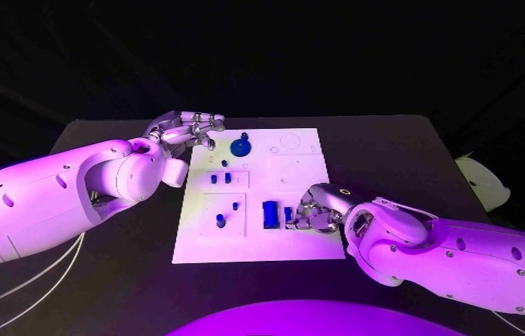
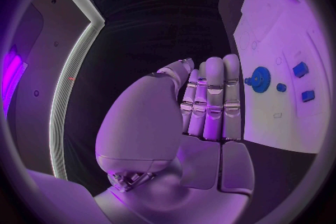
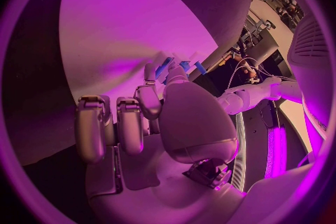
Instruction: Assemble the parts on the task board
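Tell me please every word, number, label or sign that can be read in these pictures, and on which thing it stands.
None can be read. The task board bears only faint outlines and the blue parts, with no legible print. The left hand and right hand show no lettering.

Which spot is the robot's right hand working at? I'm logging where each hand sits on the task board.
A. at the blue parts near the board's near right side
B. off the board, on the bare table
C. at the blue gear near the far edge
A: in the head view the right hand sits at the task board's near right side, its fingers at the upright blue parts; whether it grips one is unclear.
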Controlling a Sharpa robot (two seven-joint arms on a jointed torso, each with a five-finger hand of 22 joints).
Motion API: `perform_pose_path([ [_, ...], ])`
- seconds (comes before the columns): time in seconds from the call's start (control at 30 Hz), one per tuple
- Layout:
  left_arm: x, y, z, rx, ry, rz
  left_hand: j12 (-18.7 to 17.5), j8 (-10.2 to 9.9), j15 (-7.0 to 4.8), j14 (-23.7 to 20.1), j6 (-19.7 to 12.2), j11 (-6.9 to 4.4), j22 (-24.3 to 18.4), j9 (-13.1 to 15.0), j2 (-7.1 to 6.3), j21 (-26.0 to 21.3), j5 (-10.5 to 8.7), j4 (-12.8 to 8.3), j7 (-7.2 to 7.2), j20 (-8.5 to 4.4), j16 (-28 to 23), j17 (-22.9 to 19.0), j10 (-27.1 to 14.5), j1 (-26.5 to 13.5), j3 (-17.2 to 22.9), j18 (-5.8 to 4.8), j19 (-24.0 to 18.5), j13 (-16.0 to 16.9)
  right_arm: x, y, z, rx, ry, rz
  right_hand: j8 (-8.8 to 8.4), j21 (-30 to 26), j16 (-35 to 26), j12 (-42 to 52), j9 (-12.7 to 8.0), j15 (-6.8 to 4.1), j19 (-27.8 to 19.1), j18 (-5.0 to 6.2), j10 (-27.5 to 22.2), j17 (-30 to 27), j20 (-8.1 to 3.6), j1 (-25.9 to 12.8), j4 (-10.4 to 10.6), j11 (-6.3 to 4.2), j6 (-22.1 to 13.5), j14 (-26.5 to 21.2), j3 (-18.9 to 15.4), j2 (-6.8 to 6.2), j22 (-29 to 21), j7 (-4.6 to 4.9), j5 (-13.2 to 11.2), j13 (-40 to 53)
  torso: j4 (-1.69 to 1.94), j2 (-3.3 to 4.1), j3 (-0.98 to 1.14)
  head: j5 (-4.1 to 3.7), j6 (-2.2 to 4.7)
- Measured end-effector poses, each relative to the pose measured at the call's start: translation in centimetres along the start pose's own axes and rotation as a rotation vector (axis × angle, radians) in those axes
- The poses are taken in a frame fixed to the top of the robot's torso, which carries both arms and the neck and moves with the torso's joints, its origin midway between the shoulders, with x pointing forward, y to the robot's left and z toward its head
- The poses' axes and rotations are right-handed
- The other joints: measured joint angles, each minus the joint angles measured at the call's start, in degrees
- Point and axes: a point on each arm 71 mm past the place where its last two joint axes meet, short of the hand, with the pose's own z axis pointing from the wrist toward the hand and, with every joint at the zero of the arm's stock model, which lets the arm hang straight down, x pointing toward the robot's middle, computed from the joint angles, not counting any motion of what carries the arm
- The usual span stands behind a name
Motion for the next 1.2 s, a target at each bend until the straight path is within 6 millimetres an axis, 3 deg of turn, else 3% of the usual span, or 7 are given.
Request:
perform_pose_path([
  [0.17, 0.0, 0.0, 0.0, 0.000, 0.000, 0.000, 0.00, 0.00, 0.00, 0.00, 0.00, 0.00, 0.00, 0.00, 0.00, 0.00, 0.00, 0.00, 0.00, 0.00, 0.00, 0.00, 0.00, 0.00, 0.00, 0.01, 0.00, 0.00, -0.3, -0.2, -0.3, -0.002, -0.019, 0.017, 0.00, -1.79, -0.39, 0.00, 0.00, 0.10, 0.00, 0.00, 0.00, 0.00, 0.00, 0.10, -0.24, 0.00, -0.37, -0.09, -0.24, -0.11, 0.00, 0.31, 0.28, 0.00, 0.01, -0.02, 0.01, -0.03, 0.05],
  [0.33, 0.0, 0.0, 0.0, -0.001, 0.000, 0.000, 0.00, 0.00, 0.00, 0.00, 0.00, 0.00, 0.00, 0.00, 0.00, 0.00, 0.00, 0.00, 0.00, 0.00, 0.00, 0.00, 0.00, 0.00, 0.00, 0.01, 0.00, 0.00, -1.7, -1.0, -0.7, -0.017, -0.072, 0.105, -0.83, -9.88, -4.36, -2.20, -0.37, 0.21, -0.05, 0.61, -0.53, -0.01, 0.05, 2.45, -0.67, -0.53, -2.40, -0.20, -0.13, -0.80, -0.01, 1.16, 2.01, 2.85, 0.03, -0.12, 0.03, -0.05, 0.44],
  [0.4, 0.0, 0.1, 0.1, -0.002, 0.001, 0.000, 0.00, 0.00, 0.00, 0.00, 0.00, 0.00, 0.00, 0.00, 0.00, 0.00, 0.00, 0.00, 0.00, 0.00, 0.00, 0.00, 0.00, 0.00, 0.00, 0.00, 0.00, 0.00, -2.7, -1.3, -0.6, -0.030, -0.093, 0.155, -1.60, -18.81, -9.52, -11.02, -0.63, 0.44, -2.85, 2.76, -3.26, -2.78, 0.87, 4.95, -1.07, -1.88, -3.87, -0.16, 0.26, -0.76, -0.01, 1.74, 1.78, 6.39, -0.01, -0.20, 0.02, -0.08, 0.70],
  [0.43, 0.1, 0.1, 0.1, -0.003, 0.001, 0.000, 0.00, 0.00, 0.00, 0.00, 0.00, 0.00, 0.00, 0.00, 0.00, 0.00, 0.00, 0.00, 0.00, 0.00, 0.00, 0.00, 0.00, 0.00, 0.00, 0.00, 0.00, 0.00, -3.2, -1.4, -0.6, -0.036, -0.102, 0.184, -2.09, -26.22, -14.10, -19.09, -0.78, 0.92, -5.71, 4.11, -7.02, -7.57, 1.11, 6.96, -1.39, -1.93, -4.90, -0.97, 0.59, 0.13, -0.01, 2.21, 1.41, 1.00, -0.03, -0.24, 0.01, -0.13, 0.85],
  [0.57, 0.2, 0.3, 0.2, -0.007, 0.003, 0.001, 0.00, 0.11, 0.00, 0.00, -0.03, 0.04, -0.02, -0.02, 0.00, -0.16, 0.00, 0.00, 0.03, 0.00, 0.00, -0.01, -0.04, 0.00, 0.00, 0.00, 0.00, 0.01, -5.3, -2.1, -0.3, -0.055, -0.129, 0.342, -3.91, -53.57, -35.81, -38.03, -1.70, 2.59, -16.74, 8.06, -14.74, -29.26, 2.44, 11.48, -1.96, -0.41, -8.12, -8.50, 2.16, 2.23, -4.82, 4.01, 0.91, -14.68, -0.07, -0.53, -0.05, -0.38, 1.35],
  [0.77, 0.3, 0.7, 0.5, -0.015, 0.001, 0.001, 0.00, 0.23, 0.00, 0.00, -0.22, 0.22, -0.16, -0.06, 0.00, -0.37, 0.00, 0.00, 0.21, 0.00, 0.00, -0.09, -0.23, 0.00, 0.00, 0.00, 0.00, 0.05, -7.5, -3.4, 0.6, -0.054, -0.157, 0.550, -5.87, -67.05, -56.14, -50.65, -4.05, 4.84, -20.42, 8.07, -14.15, -42.21, 4.84, 14.18, -0.48, 1.46, -10.15, -11.79, 3.68, 1.18, -15.14, 5.63, 0.90, -28.35, -0.15, -1.14, -0.18, -0.44, 1.92],
  [1.2, -0.1, 1.3, 1.3, -0.026, -0.018, -0.006, 0.15, 0.23, 0.00, 0.00, -0.22, 0.22, -0.25, -0.06, 0.00, -0.52, 0.00, 0.00, 0.21, 0.00, 0.00, -0.09, -0.22, 0.00, 0.00, 0.00, 0.00, 0.04, -11.4, -6.8, 3.1, -0.049, -0.248, 0.792, -10.27, -80.68, -79.23, -65.38, -10.75, 9.86, -26.13, 8.06, -14.17, -57.04, 9.74, 14.76, -0.26, 5.31, -11.02, -17.61, 6.92, 1.20, -30.99, 8.79, -0.59, -49.61, -0.21, -2.44, -0.25, -0.44, 3.57],
])
